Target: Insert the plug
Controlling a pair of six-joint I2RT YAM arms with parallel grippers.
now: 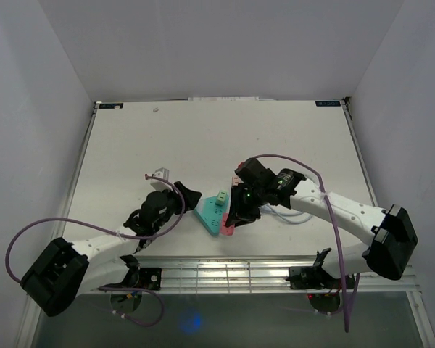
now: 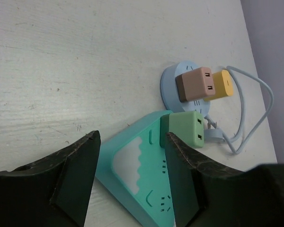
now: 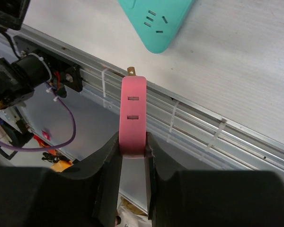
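Pink plug sits pinched between the right gripper's closed fingers, with a brass prong showing at its far end. In the wrist view it hangs over the metal rail at the table's near edge, just short of the teal triangular power strip and apart from its sockets. The strip lies flat on the white table with a green plug seated in it. Beyond it, a round blue socket hub carries a brown plug and a yellow plug, its pale cable looping beside it. The right arm reaches in from the right, elbow bent. The left gripper is spread wide, its fingers either side of the strip; contact cannot be told.
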